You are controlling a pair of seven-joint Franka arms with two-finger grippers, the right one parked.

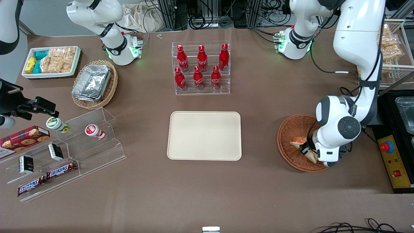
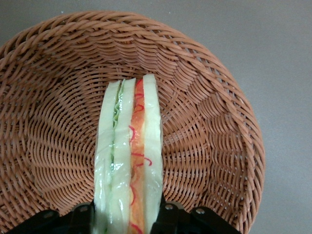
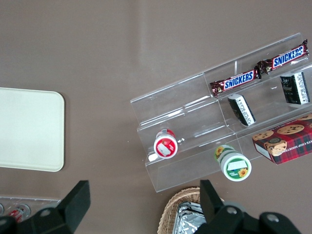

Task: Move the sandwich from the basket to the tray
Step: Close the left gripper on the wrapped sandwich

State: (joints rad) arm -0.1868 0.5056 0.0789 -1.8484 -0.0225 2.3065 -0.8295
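The reddish-brown wicker basket sits toward the working arm's end of the table. The sandwich, a clear-wrapped wedge of white bread with green and orange-red layers, stands on edge inside it. My left gripper reaches down into the basket and is shut on the sandwich, one black finger pressed on each bread face. The arm's wrist hides the part of the basket nearest its base. The cream-beige tray lies flat at the table's middle with nothing on it.
A clear rack of red cola bottles stands farther from the camera than the tray. A control box with a red button lies beside the basket at the table's edge. A foil-container basket, snack bin and acrylic shelf sit toward the parked arm's end.
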